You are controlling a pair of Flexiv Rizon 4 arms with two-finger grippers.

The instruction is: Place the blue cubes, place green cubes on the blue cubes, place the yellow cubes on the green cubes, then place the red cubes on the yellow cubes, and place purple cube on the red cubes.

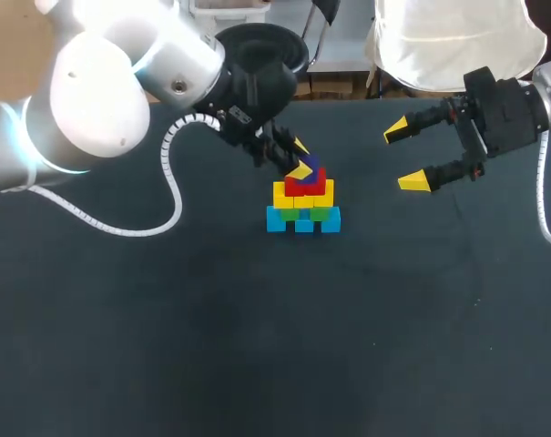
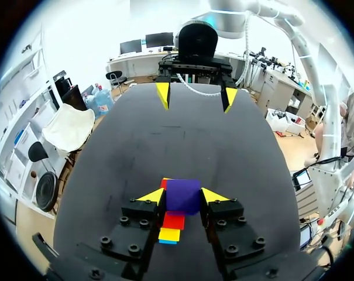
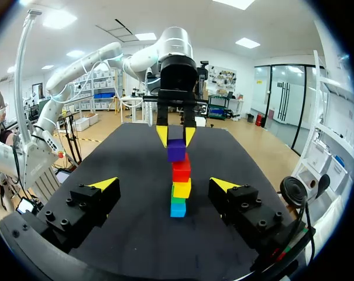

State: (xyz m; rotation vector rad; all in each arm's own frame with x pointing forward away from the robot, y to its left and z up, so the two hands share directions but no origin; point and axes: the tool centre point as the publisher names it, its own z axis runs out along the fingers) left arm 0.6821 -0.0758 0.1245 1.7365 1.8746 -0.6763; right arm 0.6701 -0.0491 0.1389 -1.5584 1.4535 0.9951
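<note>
A dark table (image 1: 166, 346) is filling the head view, its matte cloth lying flat. Ceiling panels (image 3: 248, 43) are glowing over a tan floor (image 3: 264, 137). Glass doors (image 3: 280, 99) are standing along the far wall, and white shelves (image 3: 334, 146) are lining one side. A white-draped chair (image 2: 71, 129) is sitting beside the table. Monitors (image 2: 146, 42) are resting on a desk (image 2: 136, 61) against a white wall (image 2: 83, 29).

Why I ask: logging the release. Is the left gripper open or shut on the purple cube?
Shut on the purple cube: in the left wrist view both tips of the left gripper touch its opposite sides.
</note>
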